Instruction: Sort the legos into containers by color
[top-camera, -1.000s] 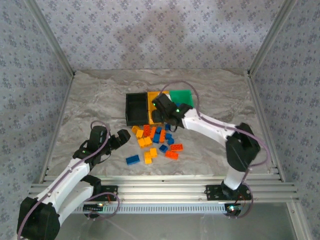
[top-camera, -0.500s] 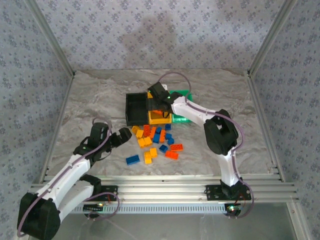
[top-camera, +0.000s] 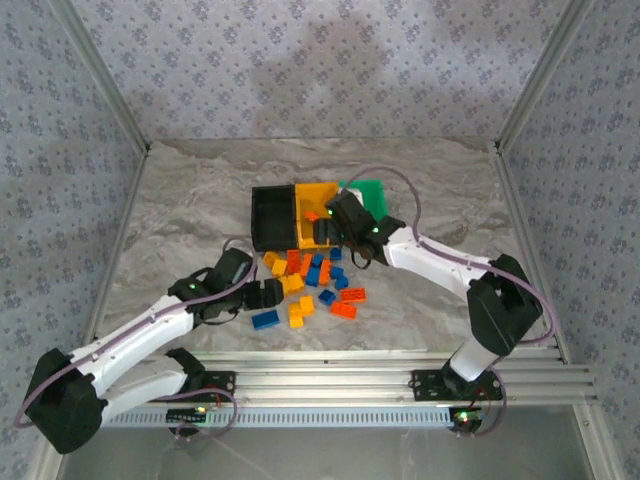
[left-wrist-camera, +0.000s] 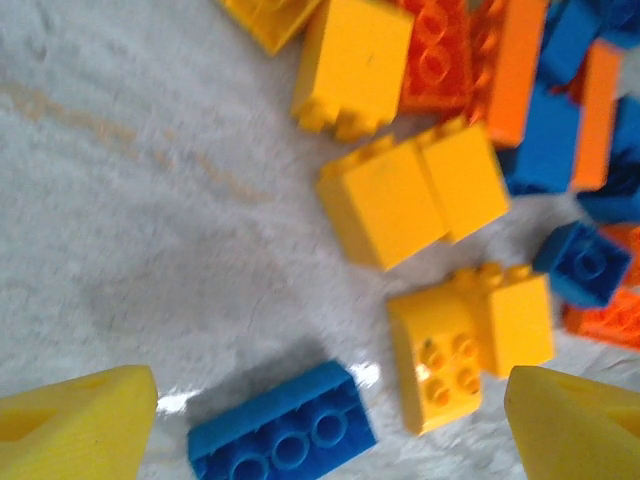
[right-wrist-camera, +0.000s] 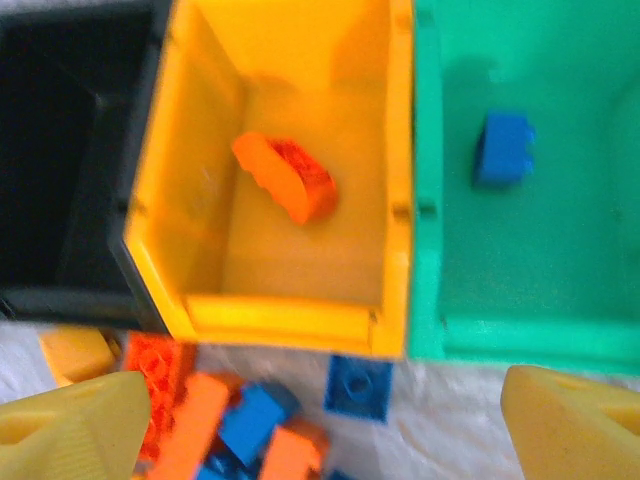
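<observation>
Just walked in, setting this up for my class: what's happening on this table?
A pile of legos is being sorted into bins. The right gripper hangs open over the near edge of the yellow bin; a red-orange brick lies in that bin, a blue brick in the green bin. The left gripper hangs open over a loose blue brick beside the pile. Most bricks are not yet sorted.

The left arm (top-camera: 140, 335) and right arm (top-camera: 430, 258) are white tubes with fat black joints. A thin purple-grey cable (top-camera: 385, 169) loops along each. A small green light (top-camera: 375, 228) glows just behind the right gripper (top-camera: 322, 234). The fingers (left-wrist-camera: 75, 420) are yellow wedges.
</observation>
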